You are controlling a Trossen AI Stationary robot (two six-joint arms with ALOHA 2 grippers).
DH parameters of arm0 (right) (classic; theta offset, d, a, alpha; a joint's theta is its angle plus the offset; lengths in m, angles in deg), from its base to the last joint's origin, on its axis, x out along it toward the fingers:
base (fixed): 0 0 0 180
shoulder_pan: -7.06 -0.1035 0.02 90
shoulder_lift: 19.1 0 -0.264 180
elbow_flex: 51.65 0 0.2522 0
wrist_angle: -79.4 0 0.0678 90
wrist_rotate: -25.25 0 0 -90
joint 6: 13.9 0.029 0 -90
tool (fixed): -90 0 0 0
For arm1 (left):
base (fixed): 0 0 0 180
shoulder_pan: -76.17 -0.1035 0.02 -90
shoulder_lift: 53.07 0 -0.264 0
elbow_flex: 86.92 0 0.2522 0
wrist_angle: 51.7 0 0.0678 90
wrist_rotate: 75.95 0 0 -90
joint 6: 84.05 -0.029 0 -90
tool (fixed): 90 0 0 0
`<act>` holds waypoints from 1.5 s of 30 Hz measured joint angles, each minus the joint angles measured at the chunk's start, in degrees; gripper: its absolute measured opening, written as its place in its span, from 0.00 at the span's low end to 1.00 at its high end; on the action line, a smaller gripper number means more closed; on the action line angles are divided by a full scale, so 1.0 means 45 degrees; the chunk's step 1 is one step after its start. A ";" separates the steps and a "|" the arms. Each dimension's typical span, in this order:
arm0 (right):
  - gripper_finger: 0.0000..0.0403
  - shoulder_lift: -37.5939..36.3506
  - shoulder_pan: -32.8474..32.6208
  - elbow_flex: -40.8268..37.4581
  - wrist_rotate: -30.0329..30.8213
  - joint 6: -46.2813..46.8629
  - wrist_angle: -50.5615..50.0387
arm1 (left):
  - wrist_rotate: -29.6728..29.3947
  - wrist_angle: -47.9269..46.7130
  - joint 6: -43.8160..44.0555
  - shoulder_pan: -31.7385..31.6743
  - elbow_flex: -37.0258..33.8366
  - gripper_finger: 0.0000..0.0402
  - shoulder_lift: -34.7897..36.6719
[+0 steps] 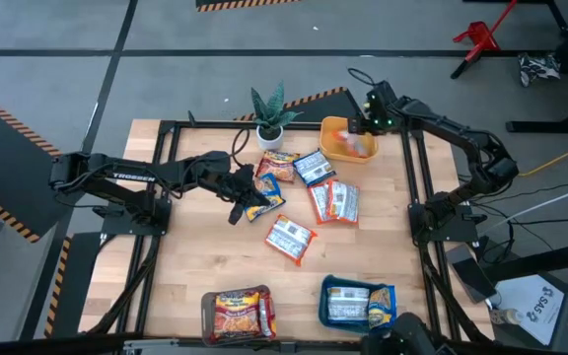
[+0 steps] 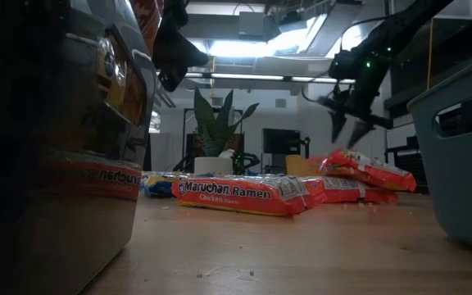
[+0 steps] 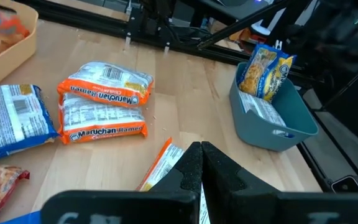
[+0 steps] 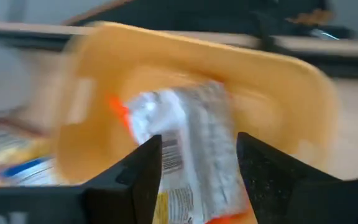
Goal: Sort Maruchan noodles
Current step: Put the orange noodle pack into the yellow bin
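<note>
From above, the right pincer (image 1: 363, 126) hangs open over the yellow plastic tray (image 1: 335, 129) holding an orange-labelled shiny ramen packet (image 1: 357, 146). About six packets are loose mid-worktop (image 1: 185, 256), so roughly half remain. Left wrist view: the left pincer (image 3: 201, 163) is pinched shut, empty, above one orange-edged packet (image 3: 160, 164). Right wrist view: packet sits in tray.
</note>
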 joint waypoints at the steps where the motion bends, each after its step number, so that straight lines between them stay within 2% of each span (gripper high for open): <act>1: 0.47 -0.0005 0.0000 0.0148 -0.0475 -0.0312 0.0219 | -0.0014 -0.0084 0.0000 0.0000 0.0000 0.00 0.0003; 5: 0.46 -0.0034 -0.0319 0.0749 -0.1608 -0.1713 -0.0026 | -0.0044 -0.0257 0.0000 0.0000 0.0000 0.00 0.0003; 12: 0.47 0.0006 -0.1843 0.0812 0.0332 -0.3114 -0.1437 | -0.0058 -0.0262 -0.0086 0.0000 0.0000 0.00 0.0003; 21: 0.47 0.0010 -0.3721 0.0821 0.3065 -0.3518 -0.2583 | -0.0063 -0.0262 -0.0102 0.0000 0.0000 0.00 0.0002; 27: 0.47 0.0352 -0.4471 0.0823 0.3202 -0.3537 -0.2329 | -0.0373 -0.0208 -0.0098 0.0000 0.0000 0.00 0.0003; 32: 0.54 0.1088 -0.5120 0.0821 0.3741 -0.4242 -0.2354 | -0.0379 -0.0208 -0.0015 0.0005 0.0000 0.00 0.0001; 36: 0.60 0.1175 -0.5269 0.0823 0.4545 -0.4440 -0.2338 | -0.0384 -0.0208 -0.0005 0.0000 0.0000 0.00 0.0003; 45: 0.62 0.1502 -0.5371 0.0787 0.4740 -0.4774 -0.2292 | -0.0384 -0.0208 -0.0046 0.0001 0.0000 0.00 0.0003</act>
